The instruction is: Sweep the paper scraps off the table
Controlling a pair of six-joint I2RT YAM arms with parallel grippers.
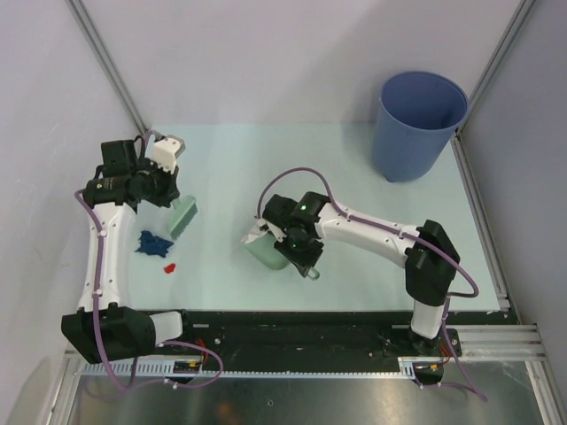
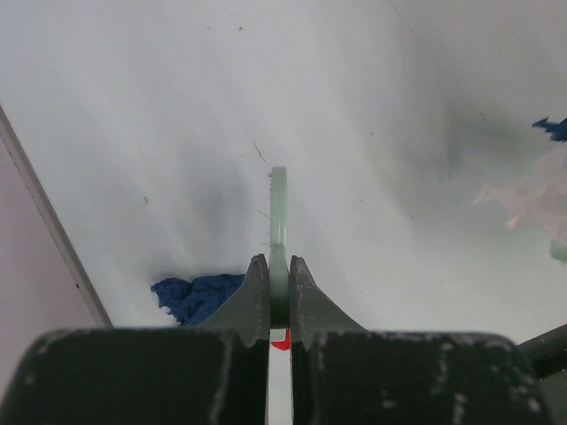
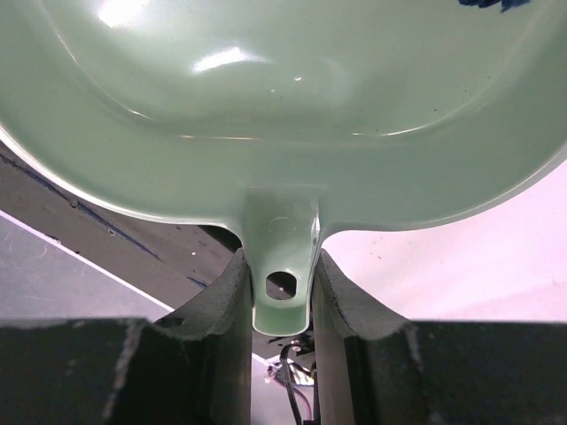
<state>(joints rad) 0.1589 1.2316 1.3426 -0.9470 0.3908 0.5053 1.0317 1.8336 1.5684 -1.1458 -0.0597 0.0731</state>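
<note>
A dark blue paper scrap [image 1: 153,243] and a small red one [image 1: 169,266] lie on the table [image 1: 372,266] at the left. My left gripper [image 1: 170,197] is shut on the handle of the pale green hand brush [image 1: 183,217], just beyond them. In the left wrist view the handle [image 2: 279,212] stands edge-on between the jaws [image 2: 278,258], the blue scrap [image 2: 197,297] to their left. My right gripper [image 1: 299,248] is shut on the pale green dustpan [image 1: 266,251] at mid-table. Its handle [image 3: 283,266] sits between the jaws [image 3: 279,252]. A blue scrap [image 3: 492,3] shows in the pan.
A blue bucket [image 1: 418,124] stands at the far right corner. Grey frame posts rise at the back corners, and the black front rail [image 1: 292,328] runs along the near edge. A pale scrap [image 2: 532,199] shows blurred at the right of the left wrist view.
</note>
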